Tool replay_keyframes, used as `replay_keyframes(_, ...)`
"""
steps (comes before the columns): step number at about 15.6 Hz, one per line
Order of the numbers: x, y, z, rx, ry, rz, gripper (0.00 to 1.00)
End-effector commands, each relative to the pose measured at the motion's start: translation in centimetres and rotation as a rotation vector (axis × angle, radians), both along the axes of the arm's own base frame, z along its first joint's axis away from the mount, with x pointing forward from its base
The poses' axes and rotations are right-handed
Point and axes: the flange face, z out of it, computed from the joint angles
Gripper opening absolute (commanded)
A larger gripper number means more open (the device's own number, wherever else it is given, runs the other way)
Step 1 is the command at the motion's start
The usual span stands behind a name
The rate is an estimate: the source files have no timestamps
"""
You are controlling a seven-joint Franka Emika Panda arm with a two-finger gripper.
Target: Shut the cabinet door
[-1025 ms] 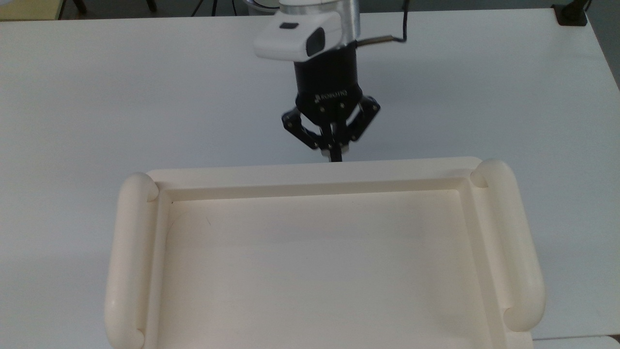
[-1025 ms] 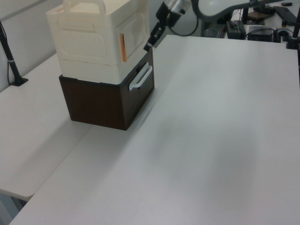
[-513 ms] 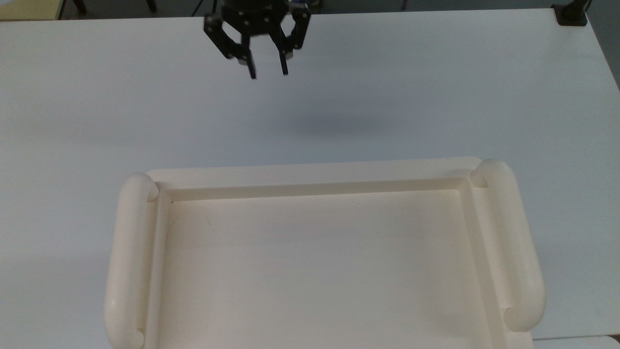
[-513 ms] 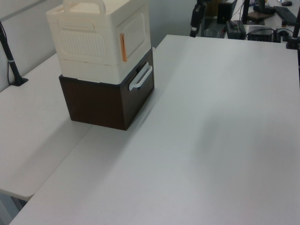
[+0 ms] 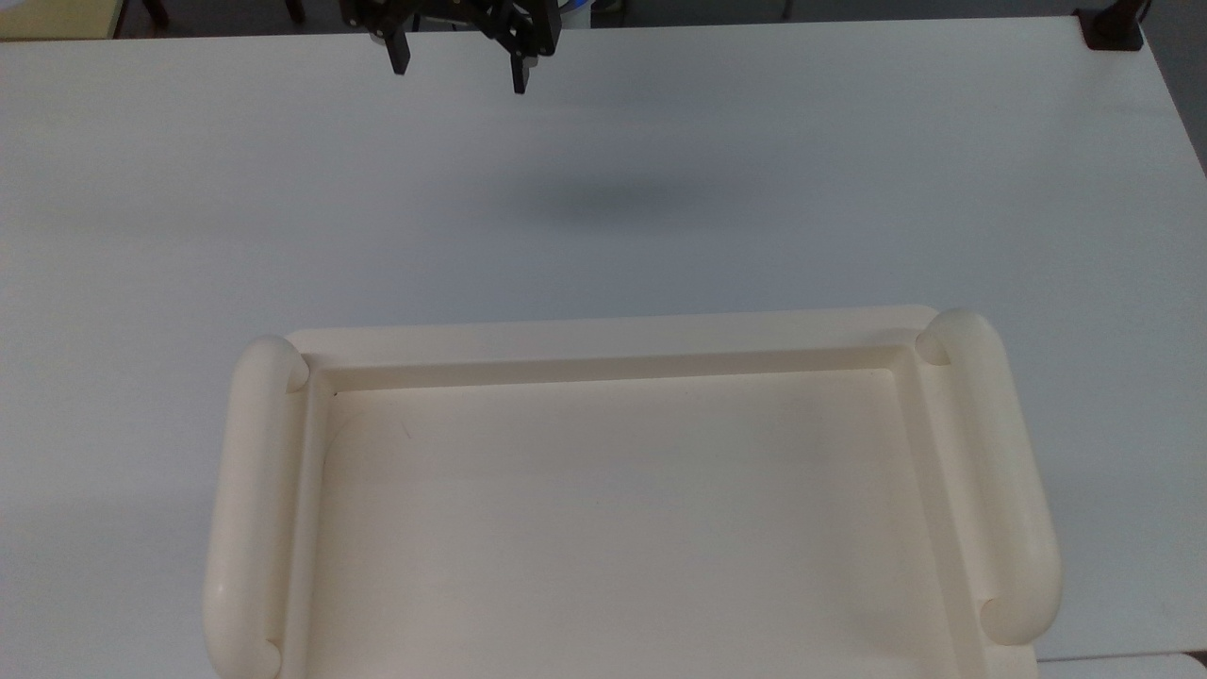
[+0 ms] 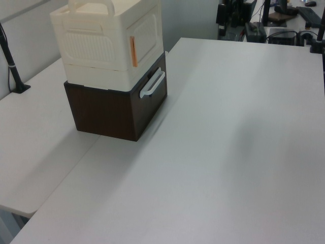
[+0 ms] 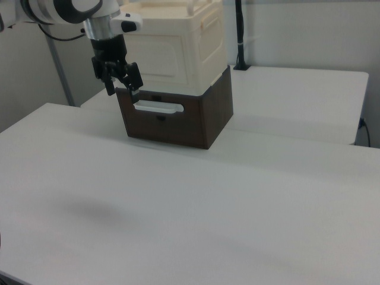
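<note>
Now jaws spread wide, holding nothing, above the worktop (image 5: 849, 189); cabinet (image 7: 178, 47) sits well beyond them, its cabinet door (image 7: 155, 52) flush shut.

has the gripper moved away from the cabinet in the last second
Yes. In the top view the gripper has pulled back from the cabinet front edge to the table's far edge, fingers open.
</note>
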Motion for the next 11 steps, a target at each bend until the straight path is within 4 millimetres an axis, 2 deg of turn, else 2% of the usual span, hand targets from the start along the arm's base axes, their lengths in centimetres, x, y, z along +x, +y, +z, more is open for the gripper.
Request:
replay_keyframes(1,-2.2,-0.9,0.6,-0.007,0.05,-0.038,1.0)
replay_keyframes(3,-2.0,-2.4,0.2,-0.005,0.052,-0.059,1.0)
replay_keyframes(7,-2.3,-4.2,1.2,0.005,0.032,-0.097,1.0)
replay_keyframes(11,-2.3,-4.4,1.2,0.008,0.029,-0.098,1.0)
